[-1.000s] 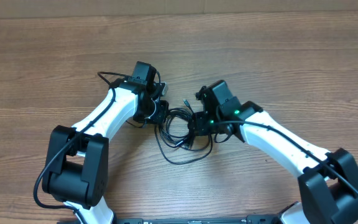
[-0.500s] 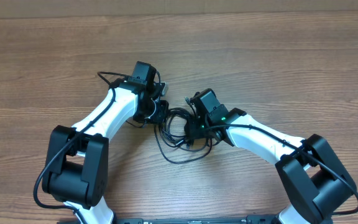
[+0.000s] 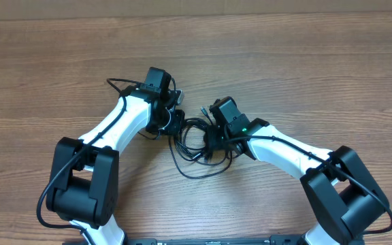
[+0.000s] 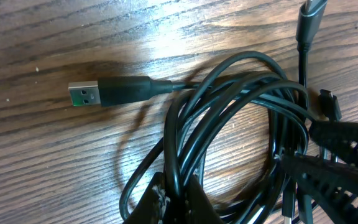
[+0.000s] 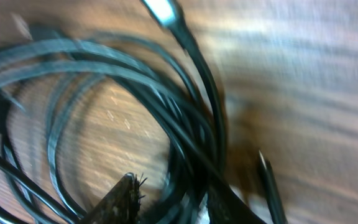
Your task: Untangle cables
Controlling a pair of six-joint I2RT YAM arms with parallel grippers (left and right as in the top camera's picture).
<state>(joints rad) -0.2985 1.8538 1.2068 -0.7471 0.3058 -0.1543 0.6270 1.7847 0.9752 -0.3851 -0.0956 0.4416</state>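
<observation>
Overhead camera is looking straight down from high above the table (image 3: 305,61), taking in both arms and the whole bundle of cables (image 3: 197,144) at centre. Left wrist camera is sitting very near the wood, facing down and forward past the left gripper (image 4: 174,195), whose tips are showing at the bottom edge; the loops are filling the lower middle and right of its frame. Right wrist camera is looking from just as close past the right gripper (image 5: 176,198), but its frame is smearing, so it is probably facing the same loops from the opposite side. All three views are sharing that bundle and the wood under it.
</observation>
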